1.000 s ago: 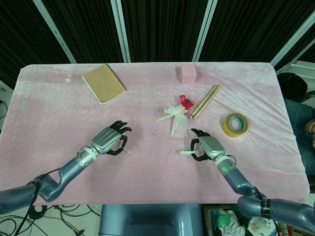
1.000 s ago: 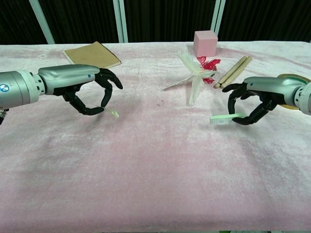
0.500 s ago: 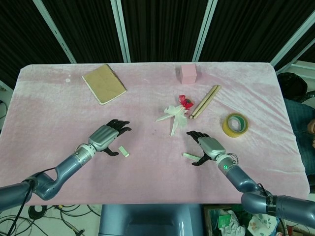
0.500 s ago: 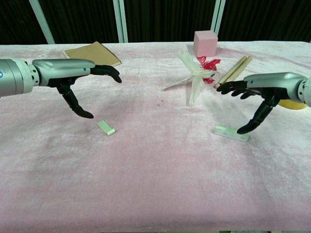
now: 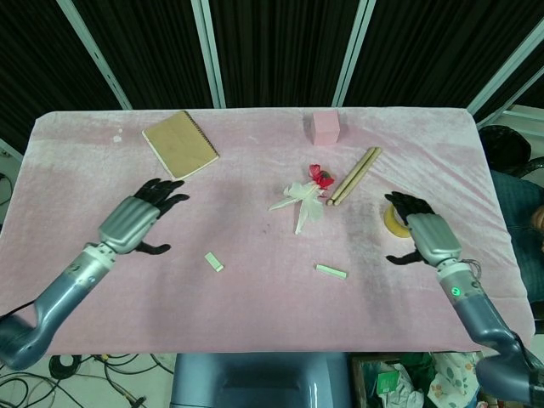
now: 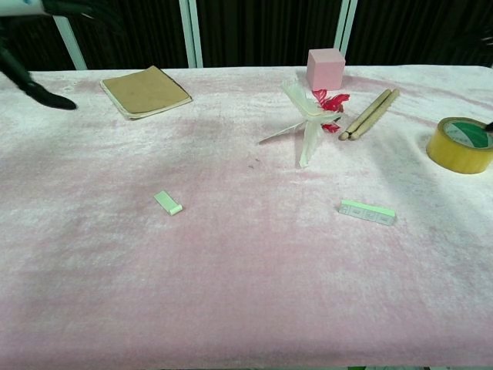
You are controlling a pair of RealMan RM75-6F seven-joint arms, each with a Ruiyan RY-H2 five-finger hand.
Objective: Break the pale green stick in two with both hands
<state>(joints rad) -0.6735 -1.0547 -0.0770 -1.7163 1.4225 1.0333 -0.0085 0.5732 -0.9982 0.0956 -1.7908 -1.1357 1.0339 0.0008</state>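
The pale green stick lies on the pink cloth in two pieces. The short piece (image 5: 213, 262) (image 6: 168, 203) rests left of centre. The longer piece (image 5: 331, 272) (image 6: 367, 211) rests right of centre. My left hand (image 5: 138, 221) hovers up and to the left of the short piece, fingers spread, holding nothing. In the chest view only part of the left hand (image 6: 48, 98) shows at the upper left. My right hand (image 5: 427, 236) is open and empty, well right of the longer piece, beside the tape roll.
A yellow tape roll (image 5: 405, 215) (image 6: 460, 144) sits at the right. Two wooden sticks (image 5: 354, 175) (image 6: 370, 113), a ribbon bundle with red bits (image 5: 304, 196) (image 6: 310, 116), a pink cube (image 5: 325, 127) (image 6: 324, 68) and a brown notebook (image 5: 179, 144) (image 6: 145, 90) lie farther back.
Both hands let go of their pieces, opened and drew apart outward and upward. The two pieces now lie alone on the cloth.
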